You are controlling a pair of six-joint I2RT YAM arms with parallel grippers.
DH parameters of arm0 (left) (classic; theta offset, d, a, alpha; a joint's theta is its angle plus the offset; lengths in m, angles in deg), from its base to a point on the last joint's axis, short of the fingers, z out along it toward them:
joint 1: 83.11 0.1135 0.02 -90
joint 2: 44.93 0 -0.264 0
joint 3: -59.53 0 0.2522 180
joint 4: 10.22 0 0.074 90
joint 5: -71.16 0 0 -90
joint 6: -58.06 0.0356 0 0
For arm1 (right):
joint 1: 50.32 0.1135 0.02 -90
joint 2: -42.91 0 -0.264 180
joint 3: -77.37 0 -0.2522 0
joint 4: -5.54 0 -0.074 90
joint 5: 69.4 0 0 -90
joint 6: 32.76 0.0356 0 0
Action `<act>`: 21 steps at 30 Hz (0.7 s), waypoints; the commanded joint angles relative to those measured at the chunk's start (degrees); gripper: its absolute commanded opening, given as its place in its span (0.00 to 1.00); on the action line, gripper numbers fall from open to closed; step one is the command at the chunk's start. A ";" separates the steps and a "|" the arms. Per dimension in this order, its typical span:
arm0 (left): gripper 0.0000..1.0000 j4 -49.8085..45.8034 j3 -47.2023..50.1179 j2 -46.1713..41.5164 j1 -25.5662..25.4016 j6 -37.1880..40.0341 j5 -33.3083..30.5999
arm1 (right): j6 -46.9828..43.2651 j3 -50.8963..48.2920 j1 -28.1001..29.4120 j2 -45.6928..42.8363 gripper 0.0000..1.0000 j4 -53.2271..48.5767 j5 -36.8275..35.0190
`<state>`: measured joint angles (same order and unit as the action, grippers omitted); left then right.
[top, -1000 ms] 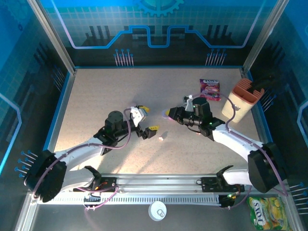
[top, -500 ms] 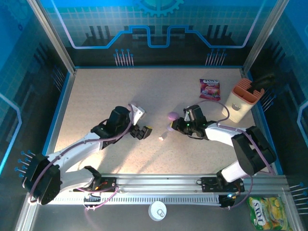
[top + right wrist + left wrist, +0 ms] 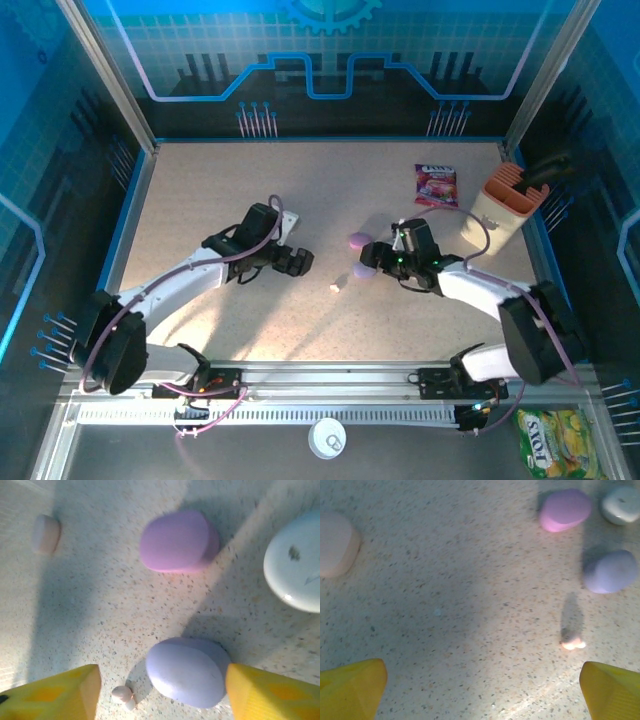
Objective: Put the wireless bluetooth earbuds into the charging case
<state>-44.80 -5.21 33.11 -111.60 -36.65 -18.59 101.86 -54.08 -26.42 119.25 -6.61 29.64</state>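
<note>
- Tabletop (image 3: 200,190): matte beige surface, speckled like stone.
- Earbud (image 3: 122,695): tiny pale glossy nub lying near mid-tabletop, slightly toward the near edge. It sits just beside the lavender case (image 3: 187,672), a smooth rounded pebble.
- Right gripper (image 3: 162,685): yellow wedge fingers apart and straddling the lavender case. One finger is close against its flank (contact unclear), the other is clear of it.
- Purple case (image 3: 177,540) and glossy white case (image 3: 295,567): both pebble-shaped, near mid-tabletop.
- Left gripper (image 3: 482,690): fingers spread wide over bare tabletop.
</note>
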 commanded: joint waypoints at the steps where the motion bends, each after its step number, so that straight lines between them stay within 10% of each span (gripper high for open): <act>1: 0.99 -2.15 -3.49 3.39 3.88 -3.20 1.57 | -8.44 3.49 0.60 -5.29 0.73 -8.34 -6.04; 21: 0.83 -18.47 -38.24 38.22 11.87 19.15 -11.79 | -14.66 2.43 3.01 -12.00 0.76 -4.71 -7.95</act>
<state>-59.95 -40.93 69.30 -99.86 -23.27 -27.39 88.92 -51.15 -23.64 108.36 -12.60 23.45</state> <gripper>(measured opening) 0.836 0.756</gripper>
